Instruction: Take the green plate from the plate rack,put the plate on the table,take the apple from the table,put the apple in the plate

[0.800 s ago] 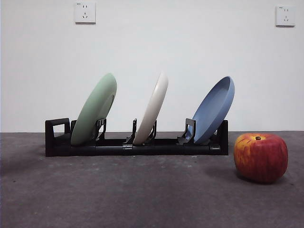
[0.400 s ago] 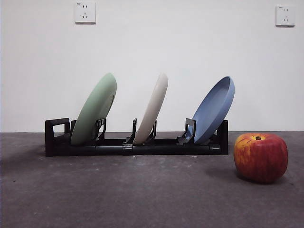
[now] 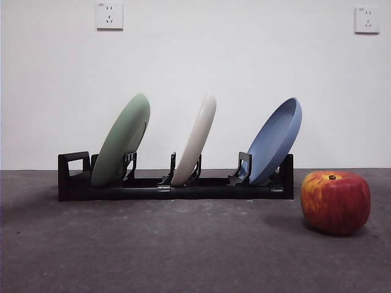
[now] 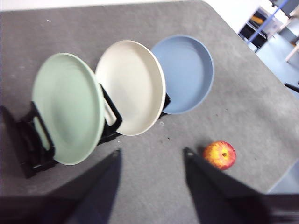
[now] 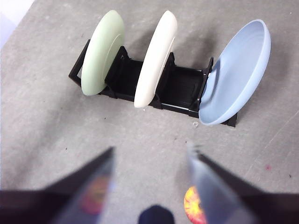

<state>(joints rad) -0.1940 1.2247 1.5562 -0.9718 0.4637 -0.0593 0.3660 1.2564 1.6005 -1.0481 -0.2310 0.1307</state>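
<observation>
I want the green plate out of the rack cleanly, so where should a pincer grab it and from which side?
Probably the upper rim of the green plate, coming from above. It stands on edge, tilted, in the plate rack at the handle end, with its top edge free and a gap to the cream-white plate.

Left end effector (image 4: 152, 161): two black tapered jaws; right end effector (image 5: 152, 156) same.

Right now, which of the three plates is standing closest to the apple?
The blue plate. It sits at the end of the plate rack beside the apple; the cream plate is in the middle, the green plate farthest.
</observation>
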